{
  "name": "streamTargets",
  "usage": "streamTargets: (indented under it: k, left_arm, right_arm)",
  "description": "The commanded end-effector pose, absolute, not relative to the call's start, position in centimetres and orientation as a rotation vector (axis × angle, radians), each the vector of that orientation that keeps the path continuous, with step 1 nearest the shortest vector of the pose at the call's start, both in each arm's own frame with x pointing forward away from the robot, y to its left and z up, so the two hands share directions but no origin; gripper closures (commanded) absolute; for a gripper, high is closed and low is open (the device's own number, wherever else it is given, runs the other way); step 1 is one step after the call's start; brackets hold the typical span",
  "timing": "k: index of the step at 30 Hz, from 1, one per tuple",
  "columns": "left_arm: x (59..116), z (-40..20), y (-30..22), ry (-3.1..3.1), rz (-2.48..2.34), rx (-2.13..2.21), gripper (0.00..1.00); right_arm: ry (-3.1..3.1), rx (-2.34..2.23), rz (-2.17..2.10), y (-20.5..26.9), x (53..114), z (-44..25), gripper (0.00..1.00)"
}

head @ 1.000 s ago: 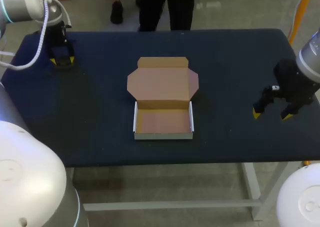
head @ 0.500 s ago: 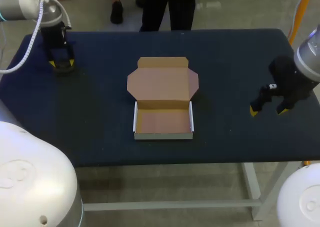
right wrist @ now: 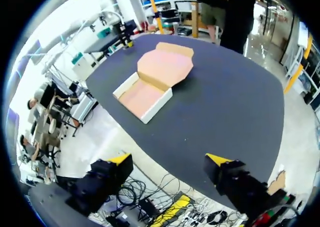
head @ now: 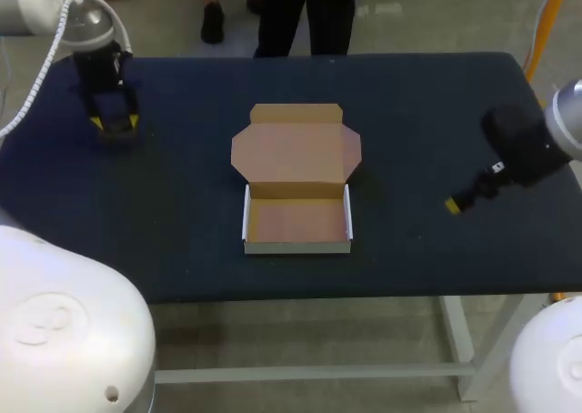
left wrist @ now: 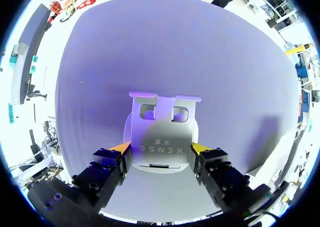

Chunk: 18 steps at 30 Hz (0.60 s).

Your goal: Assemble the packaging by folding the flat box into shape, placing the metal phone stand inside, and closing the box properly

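The table (head: 436, 95) carries the box (head: 297, 246), folded up with its lid laid back flat, well to the left of the right gripper (right wrist: 170, 162) and well apart from the left gripper (left wrist: 161, 149). The stand (left wrist: 160, 119) lies between the left gripper's fingers, which press on its two sides. The right gripper hangs spread wide and holds nothing.
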<state>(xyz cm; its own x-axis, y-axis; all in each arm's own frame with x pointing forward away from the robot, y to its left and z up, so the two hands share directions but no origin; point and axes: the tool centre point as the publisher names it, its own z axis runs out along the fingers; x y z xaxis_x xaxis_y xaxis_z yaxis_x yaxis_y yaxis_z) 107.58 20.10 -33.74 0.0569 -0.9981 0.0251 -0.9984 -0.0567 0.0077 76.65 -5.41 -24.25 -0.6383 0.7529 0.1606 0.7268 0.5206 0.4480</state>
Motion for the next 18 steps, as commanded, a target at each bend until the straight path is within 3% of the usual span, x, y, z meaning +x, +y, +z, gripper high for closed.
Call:
streamTargets:
  k: [1,18]
  left_arm:
    - [104.8,-32.6,19.5,-2.208,0.157,2.338,1.0]
    - [101.5,-31.1,18.0,-2.228,0.14,2.352,1.0]
  right_arm:
    - [2.668,1.15,0.881,-5.6,76.0,-24.6,0.0]
    - [2.795,0.823,0.939,-3.0,77.5,-26.2,0.0]
